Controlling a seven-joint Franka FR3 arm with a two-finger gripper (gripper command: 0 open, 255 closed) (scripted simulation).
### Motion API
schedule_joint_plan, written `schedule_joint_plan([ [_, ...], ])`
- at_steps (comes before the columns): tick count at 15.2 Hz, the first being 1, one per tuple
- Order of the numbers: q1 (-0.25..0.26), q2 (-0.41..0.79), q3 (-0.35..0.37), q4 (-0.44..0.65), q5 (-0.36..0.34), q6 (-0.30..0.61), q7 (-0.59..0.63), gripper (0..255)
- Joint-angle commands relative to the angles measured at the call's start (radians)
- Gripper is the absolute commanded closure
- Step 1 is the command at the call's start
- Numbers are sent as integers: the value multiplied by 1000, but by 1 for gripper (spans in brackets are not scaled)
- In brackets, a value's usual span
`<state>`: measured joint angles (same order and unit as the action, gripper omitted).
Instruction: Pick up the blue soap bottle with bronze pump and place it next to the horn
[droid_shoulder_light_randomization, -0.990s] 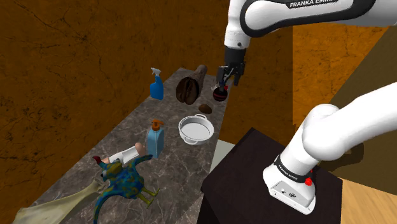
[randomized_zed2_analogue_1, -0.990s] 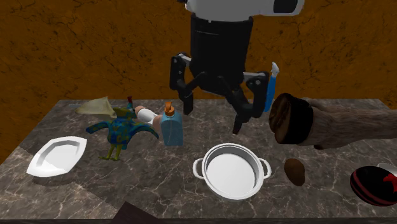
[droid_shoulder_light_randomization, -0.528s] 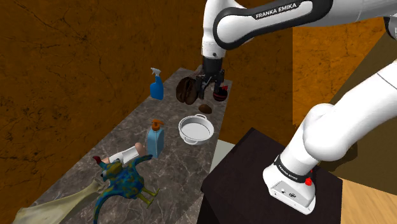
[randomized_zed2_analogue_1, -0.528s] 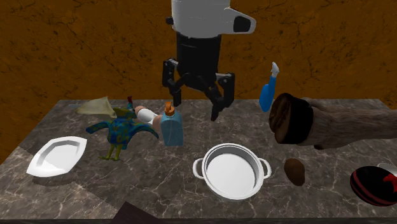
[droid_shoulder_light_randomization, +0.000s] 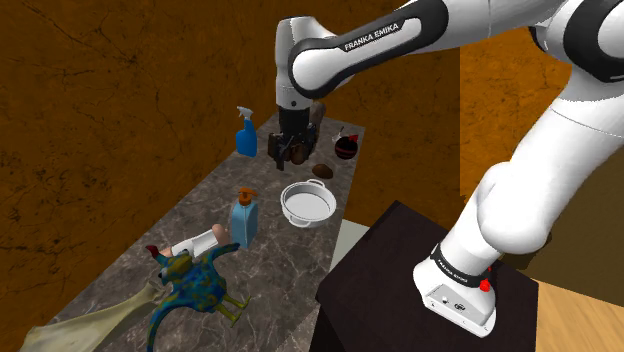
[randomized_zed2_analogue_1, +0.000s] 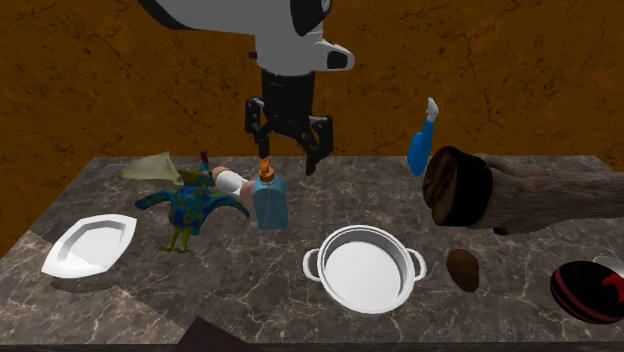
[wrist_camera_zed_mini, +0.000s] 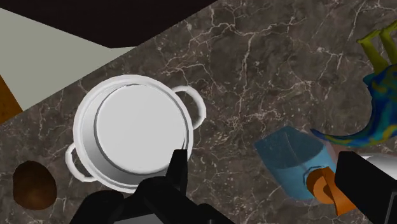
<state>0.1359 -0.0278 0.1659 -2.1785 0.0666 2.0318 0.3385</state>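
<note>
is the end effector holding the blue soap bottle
No, the end effector hangs open above the blue soap bottle, which stands on the marble countertop.

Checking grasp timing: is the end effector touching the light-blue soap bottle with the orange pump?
Apart. The shoulder view shows the open end effector with bare marble countertop between it and the light-blue soap bottle.
</note>
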Motion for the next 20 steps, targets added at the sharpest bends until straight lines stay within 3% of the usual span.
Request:
schedule_joint_plan([
  [1,11,80,12,48,-6,32,21,0],
  [11,87,446,40,377,-55,67,116,0],
  [20,94,491,37,333,-62,154,121,0],
])
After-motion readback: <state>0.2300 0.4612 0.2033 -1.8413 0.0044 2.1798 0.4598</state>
